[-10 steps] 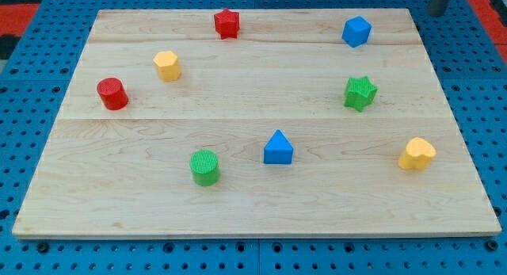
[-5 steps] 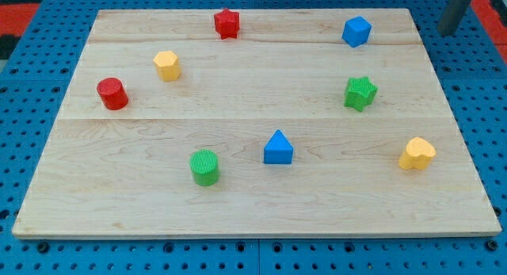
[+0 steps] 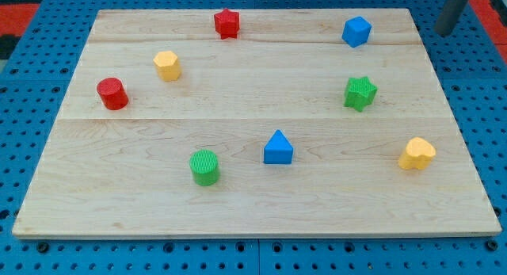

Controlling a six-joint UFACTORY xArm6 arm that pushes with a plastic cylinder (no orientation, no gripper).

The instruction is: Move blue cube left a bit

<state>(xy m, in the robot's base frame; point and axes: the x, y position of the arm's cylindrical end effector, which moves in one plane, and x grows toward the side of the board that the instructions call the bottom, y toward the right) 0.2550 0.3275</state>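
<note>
The blue cube (image 3: 356,31) sits near the top right of the wooden board (image 3: 253,196). My tip (image 3: 446,32) is at the view's top right, off the board's right edge, well to the right of the blue cube and about level with it. It touches no block.
A red star (image 3: 226,23) is at the top middle. A yellow hexagon (image 3: 167,66) and a red cylinder (image 3: 112,93) are at the left. A green star (image 3: 360,93), a yellow heart (image 3: 417,154), a blue triangle (image 3: 278,147) and a green cylinder (image 3: 204,167) lie lower down.
My tip has moved a short way, staying level, at the view's top right, beside the board's corner. No block has moved.
</note>
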